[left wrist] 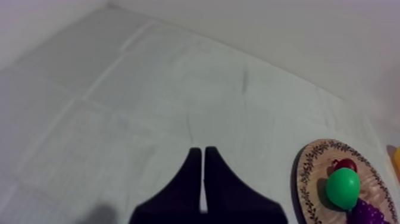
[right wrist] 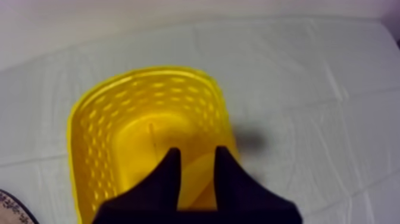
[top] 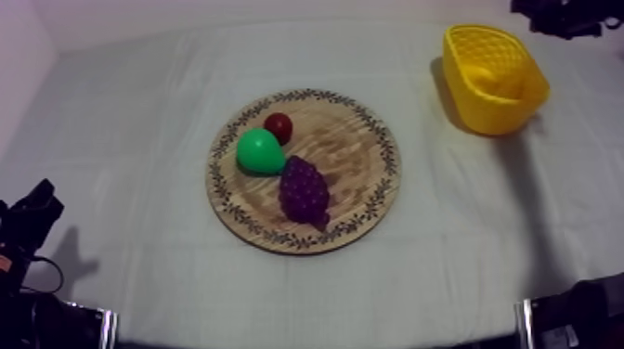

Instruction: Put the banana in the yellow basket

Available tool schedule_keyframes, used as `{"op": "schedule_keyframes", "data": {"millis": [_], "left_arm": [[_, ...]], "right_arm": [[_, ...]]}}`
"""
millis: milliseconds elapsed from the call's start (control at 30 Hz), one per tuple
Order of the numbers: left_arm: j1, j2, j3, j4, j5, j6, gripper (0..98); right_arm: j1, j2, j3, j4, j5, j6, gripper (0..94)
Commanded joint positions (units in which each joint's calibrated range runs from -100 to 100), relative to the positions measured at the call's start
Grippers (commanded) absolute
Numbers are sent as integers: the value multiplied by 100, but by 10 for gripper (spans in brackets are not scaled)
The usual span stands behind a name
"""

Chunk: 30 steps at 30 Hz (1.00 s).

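Banana [top: 488, 79] lay in the yellow basket [right wrist: 149, 72] beneath the spread right pincer [right wrist: 197, 150]; a finger snagging its rim could tip it; left pincer [left wrist: 202, 152] sat pressed together

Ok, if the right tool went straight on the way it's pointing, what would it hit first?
Probably the banana lying inside the yellow basket: the right tool, open, points down into it. Depth is unclear, so possibly the basket floor instead.
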Motion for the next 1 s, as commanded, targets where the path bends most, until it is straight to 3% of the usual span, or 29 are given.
{"op": "schedule_keyframes", "data": {"millis": [0,233,433,600,833,967], "left_arm": [[2,-5,-1,3,0,0,1],[2,-5,-1,3,0,0,1],[2,-5,-1,3,0,1,1],[2,-5,-1,3,0,0,1],[2,-5,-1,3,0,-1,1],[2,-5,-1,3,0,-2,1]], "right_arm": [[65,-1337,1236,-104,-942,1,98],[122,-3571,3152,-649,-1498,387,70],[0,-5471,5055,-740,-1762,533,69],[-117,-6851,6089,-815,-1723,466,59],[-225,-8259,7206,-1347,-1560,1023,45],[-274,-8820,7548,-1630,-1092,1332,35]]}}
